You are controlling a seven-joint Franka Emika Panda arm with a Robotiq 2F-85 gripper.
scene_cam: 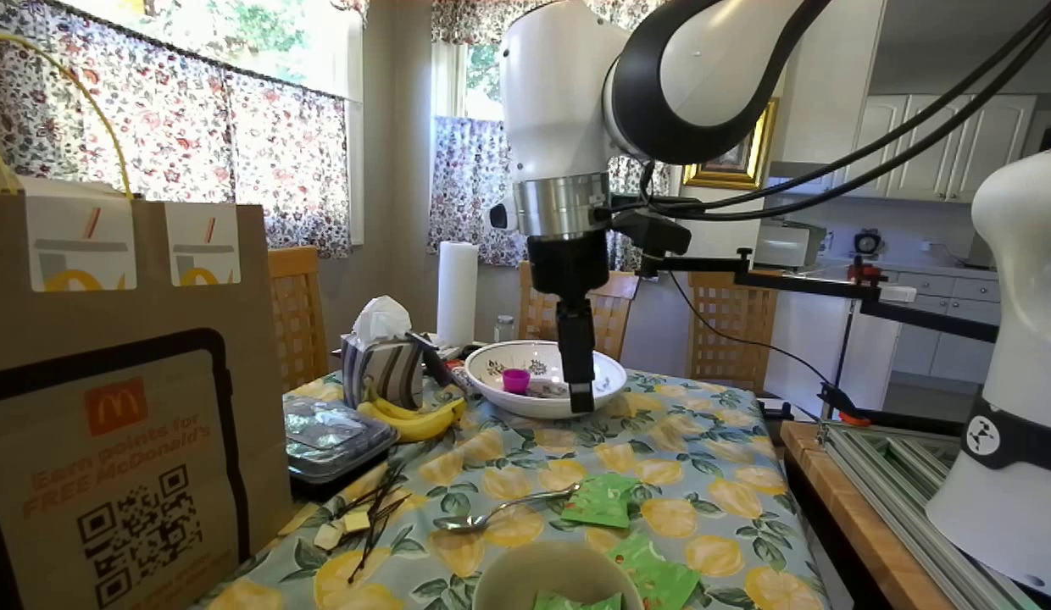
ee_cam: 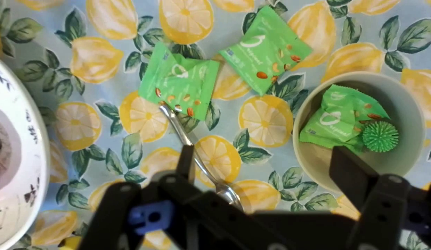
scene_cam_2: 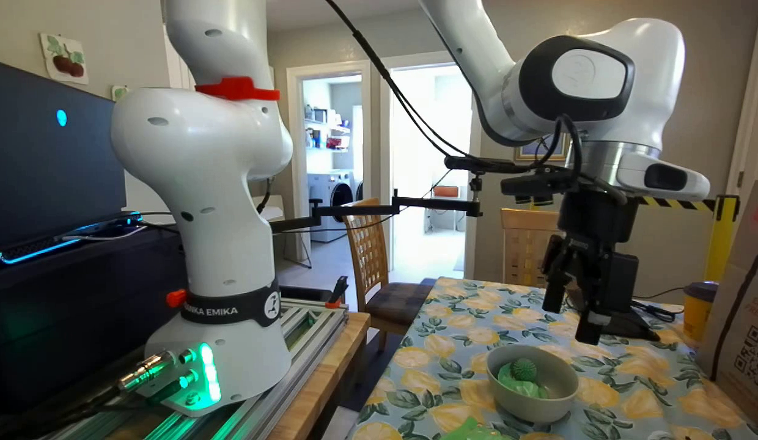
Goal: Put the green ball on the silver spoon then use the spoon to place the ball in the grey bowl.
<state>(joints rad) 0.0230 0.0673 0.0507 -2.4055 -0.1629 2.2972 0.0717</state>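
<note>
The green spiky ball (ee_cam: 380,136) lies in the grey bowl (ee_cam: 406,160) beside a green snack packet. The ball (scene_cam_2: 524,370) and bowl (scene_cam_2: 532,408) also show in an exterior view. In an exterior view the bowl (scene_cam: 525,580) is cut off by the lower edge and the ball is hidden. The silver spoon (ee_cam: 204,168) lies on the tablecloth, its handle end at another green packet; it also shows in an exterior view (scene_cam: 490,513). My gripper (ee_cam: 267,163) is open and empty above the table, between spoon and bowl; it shows in both exterior views (scene_cam: 581,398) (scene_cam_2: 571,315).
Green packets (ee_cam: 179,81) (ee_cam: 266,48) lie near the spoon and bowl. A large white bowl (ee_cam: 38,149) holds a pink cup (scene_cam: 515,381). Bananas (scene_cam: 419,424), a plastic container (scene_cam: 335,436), a tissue box (scene_cam: 381,373) and a paper bag (scene_cam: 127,407) stand along one side.
</note>
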